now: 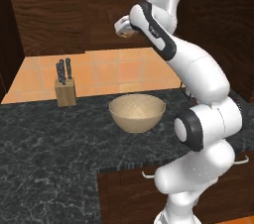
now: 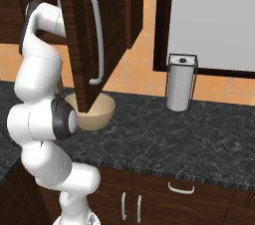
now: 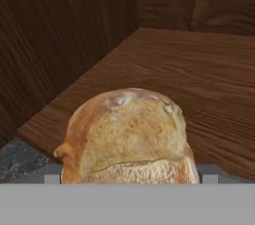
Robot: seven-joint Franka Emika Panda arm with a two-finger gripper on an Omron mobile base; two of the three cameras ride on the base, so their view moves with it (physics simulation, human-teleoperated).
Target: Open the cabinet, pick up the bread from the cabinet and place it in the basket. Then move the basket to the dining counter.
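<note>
Hand view, nearest: the bread (image 3: 128, 137), a rounded tan roll with a pale cracked lower edge, lies between the two finger tips of the tool (image 3: 128, 178), whose jaws stand wide on either side of it and grip it. The roll's longer axis runs across the view, its domed side up. It is held above the wooden shelf (image 3: 199, 84) of the cabinet (image 2: 82, 35), whose door hangs open. Below, on the black speckled worktop (image 1: 54, 153), the basket (image 1: 137, 112) stands upright with nothing inside. Farther left stands a knife block (image 1: 65, 89); a paper towel roll in a dark wire holder stands to the right.
</note>
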